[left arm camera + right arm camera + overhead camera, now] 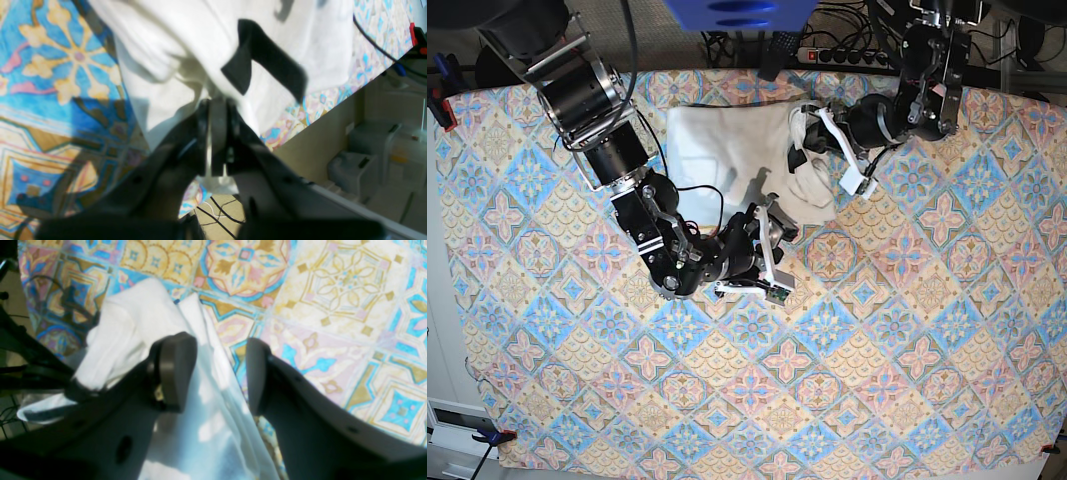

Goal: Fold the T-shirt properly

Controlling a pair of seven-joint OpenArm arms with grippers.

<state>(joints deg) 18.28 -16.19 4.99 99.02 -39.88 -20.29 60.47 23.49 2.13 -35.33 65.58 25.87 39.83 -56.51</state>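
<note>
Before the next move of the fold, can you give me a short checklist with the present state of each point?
1. Left gripper shut on the white cloth T-shirt: ok, cloth pinched between the jaws.
2. Right gripper holds cloth: not ok, jaws open, shirt only beneath them.
3. Shirt lies flat: not ok, bunched at its right side in the base view.
4. Shirt on the patterned tablecloth: ok.
5. Printed side faces up: cannot tell.
</note>
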